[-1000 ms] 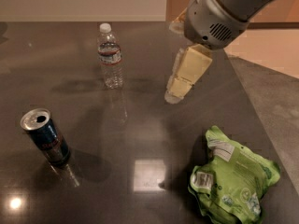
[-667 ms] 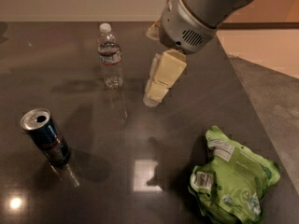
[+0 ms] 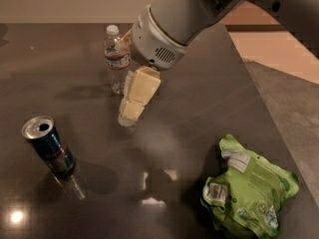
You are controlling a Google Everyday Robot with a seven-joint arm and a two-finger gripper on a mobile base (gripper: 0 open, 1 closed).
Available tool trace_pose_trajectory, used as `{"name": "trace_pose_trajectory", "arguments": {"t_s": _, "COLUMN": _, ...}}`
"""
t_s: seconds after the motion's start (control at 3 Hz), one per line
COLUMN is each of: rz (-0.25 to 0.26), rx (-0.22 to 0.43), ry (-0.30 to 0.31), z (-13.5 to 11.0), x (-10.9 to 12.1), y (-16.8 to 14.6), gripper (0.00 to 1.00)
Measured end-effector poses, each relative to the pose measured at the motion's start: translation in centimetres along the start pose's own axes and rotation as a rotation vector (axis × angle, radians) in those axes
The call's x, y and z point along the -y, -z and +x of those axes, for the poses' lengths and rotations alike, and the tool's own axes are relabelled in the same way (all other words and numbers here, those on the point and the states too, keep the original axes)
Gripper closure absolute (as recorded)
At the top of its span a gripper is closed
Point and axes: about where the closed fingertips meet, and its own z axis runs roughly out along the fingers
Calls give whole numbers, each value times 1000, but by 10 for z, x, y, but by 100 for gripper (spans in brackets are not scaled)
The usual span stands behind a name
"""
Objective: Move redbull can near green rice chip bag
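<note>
**Entry: claw over the table, can not yet taken**

My claw (image 3: pixel 128 117) hangs well above the dark table (image 3: pixel 209 113), pointing down and toward the left of the camera view. It shows as pale cream segments below the white wrist housing of my arm (image 3: pixel 172 29). The claw is spread wide open. Its tip is well clear of the tabletop (a faint pale reflection lies right under the tip).

Positions, all taken from the claw:

- The redbull can (image 3: pixel 48 146) is to the left of the claw and nearer the camera, well apart from it. It stands on its base, dark blue with a red marking. Its silver top faces the camera with the opening showing. Nothing touches it.
- The green rice chip bag (image 3: pixel 249 193) is to the right of the claw and nearer the camera, also well apart. It lies flat and crumpled near the table's right edge, with white labels facing up. The can and the bag sit on opposite sides of the claw, far from each other.
- A clear water bottle (image 3: pixel 116 59) stands upright just behind the claw and slightly to its left, white cap on. My wrist housing overlaps its right side in the view, and I cannot tell whether they touch.

A bright spot of light (image 3: pixel 17 216) reflects off the tabletop, far to the claw's left near the front corner.
</note>
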Motion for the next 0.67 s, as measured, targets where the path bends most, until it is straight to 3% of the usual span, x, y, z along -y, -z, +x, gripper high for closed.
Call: {"name": "trace_pose_trajectory", "arguments": {"t_s": 0.67, "rz": -104, "rx": 77, "ry": 113, "z": -41, "x": -25, "y": -53, "gripper": 0}}
